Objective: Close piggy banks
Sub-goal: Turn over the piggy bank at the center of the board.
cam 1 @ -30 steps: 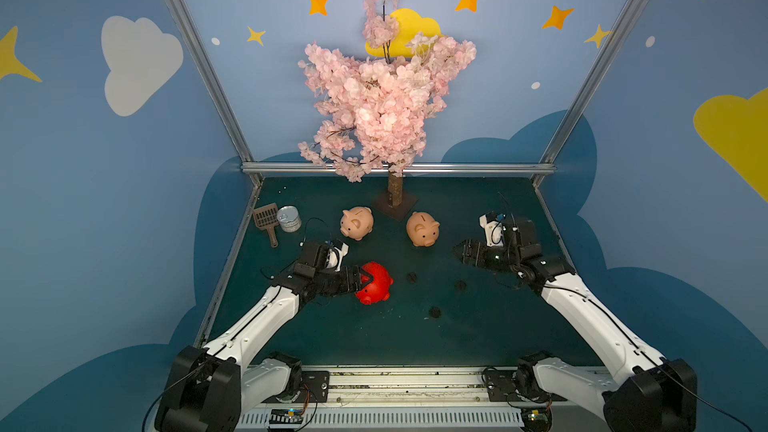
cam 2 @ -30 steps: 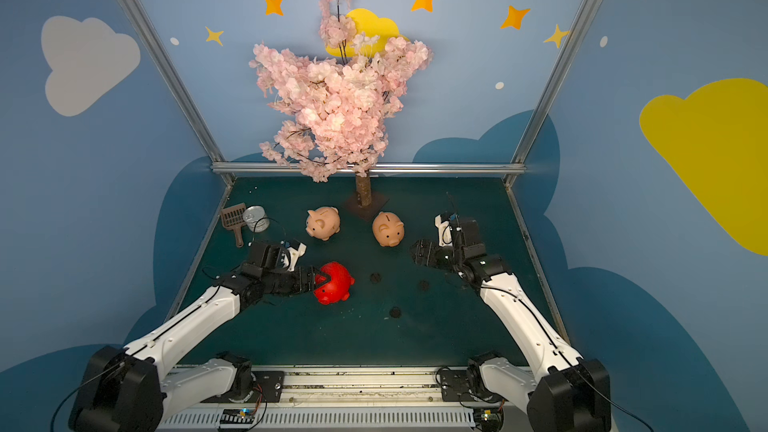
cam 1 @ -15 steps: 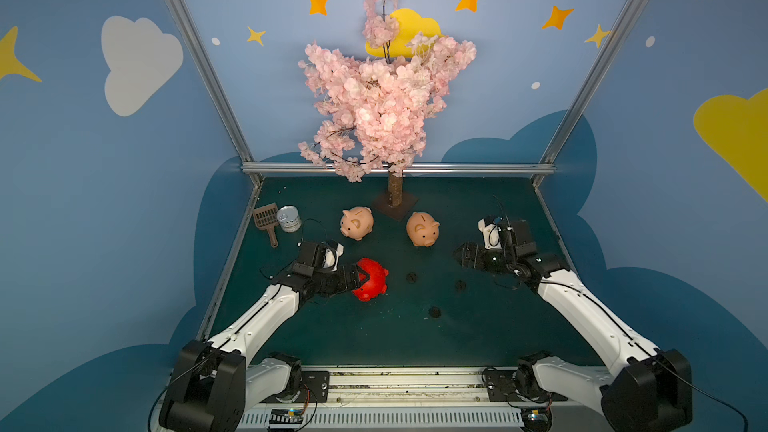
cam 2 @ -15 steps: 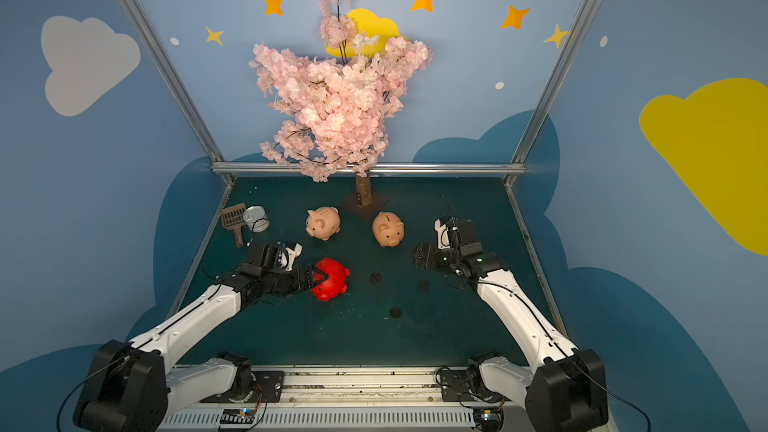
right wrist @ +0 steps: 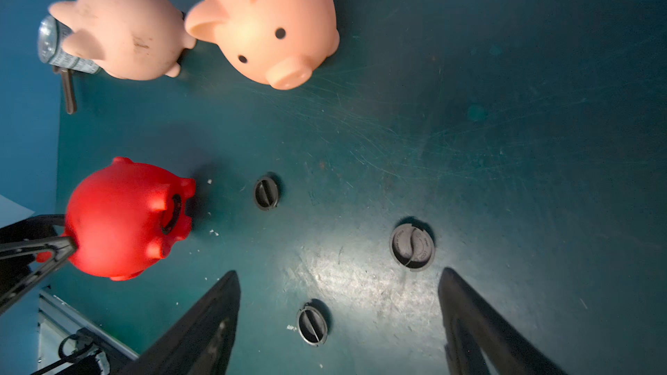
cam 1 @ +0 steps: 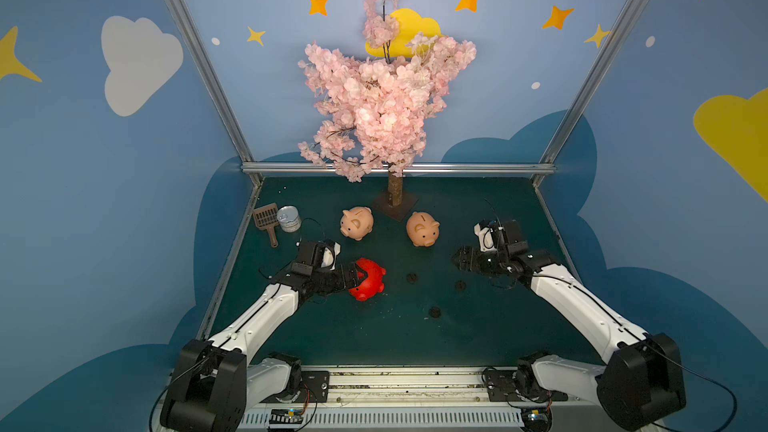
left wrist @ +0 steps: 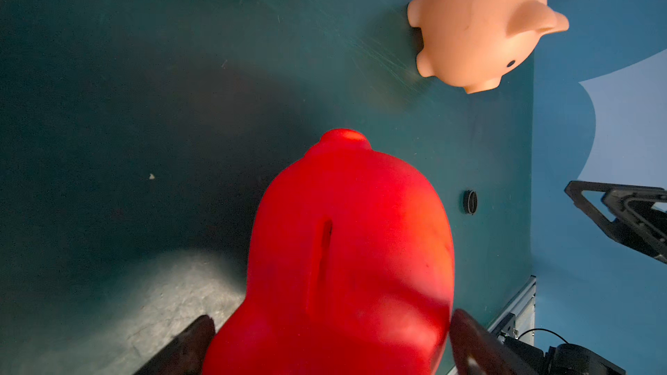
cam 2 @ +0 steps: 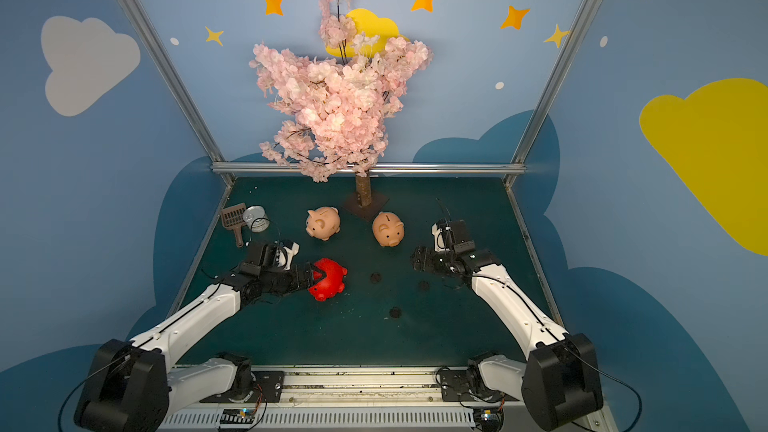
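Observation:
The red piggy bank [cam 1: 370,280] is held tipped above the green table, its open belly hole [right wrist: 172,212] facing my right arm. My left gripper [left wrist: 330,319] is closed on it, with one finger on either side of the red pig's rear. Two peach-pink piggy banks [cam 1: 356,223] [cam 1: 423,229] stand upright near the tree. Three black round plugs [right wrist: 266,193] [right wrist: 412,245] [right wrist: 312,322] lie loose on the table. My right gripper [right wrist: 339,274] hangs open above them with nothing between its fingers.
A silver tin can [cam 1: 289,218] and a brown scoop [cam 1: 266,218] sit at the back left. The blossom tree on its square base [cam 1: 395,205] stands behind the pink pigs. Metal rails [cam 1: 232,251] edge the table.
My left gripper's jaws have stayed closed on the red pig, which has moved slightly leftward. The right gripper has dipped a little toward the plugs.

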Robot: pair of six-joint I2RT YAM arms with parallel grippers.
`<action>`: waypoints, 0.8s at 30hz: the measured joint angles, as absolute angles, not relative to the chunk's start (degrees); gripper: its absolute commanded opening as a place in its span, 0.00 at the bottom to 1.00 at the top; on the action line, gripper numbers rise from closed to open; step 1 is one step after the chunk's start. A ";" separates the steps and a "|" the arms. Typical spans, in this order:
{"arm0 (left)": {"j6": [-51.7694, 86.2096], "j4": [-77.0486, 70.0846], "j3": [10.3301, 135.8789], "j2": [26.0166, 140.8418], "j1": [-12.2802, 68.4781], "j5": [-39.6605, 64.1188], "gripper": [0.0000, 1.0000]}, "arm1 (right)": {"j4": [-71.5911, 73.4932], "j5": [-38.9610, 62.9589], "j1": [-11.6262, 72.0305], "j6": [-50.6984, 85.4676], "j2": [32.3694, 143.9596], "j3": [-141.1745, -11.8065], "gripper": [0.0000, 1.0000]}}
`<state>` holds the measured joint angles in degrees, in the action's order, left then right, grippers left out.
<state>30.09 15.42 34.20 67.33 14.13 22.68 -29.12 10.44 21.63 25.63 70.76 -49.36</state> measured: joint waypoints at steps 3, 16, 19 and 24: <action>29.74 15.38 34.61 67.90 14.00 22.57 0.99 | -30.37 9.17 22.04 25.71 72.58 -49.36 0.83; 27.62 16.75 39.48 72.58 13.91 19.35 0.99 | -35.22 7.99 23.00 25.23 82.59 -51.16 0.79; 27.22 17.04 40.07 72.86 13.89 18.24 0.99 | -35.20 7.66 23.09 25.17 83.24 -51.18 0.76; 26.72 17.34 40.58 73.21 13.89 17.74 0.99 | -35.16 7.20 23.09 25.04 84.88 -51.20 0.66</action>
<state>26.72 17.34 40.58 73.21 13.89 17.74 -35.16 7.20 23.09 25.04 84.88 -51.20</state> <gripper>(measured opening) 0.994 0.688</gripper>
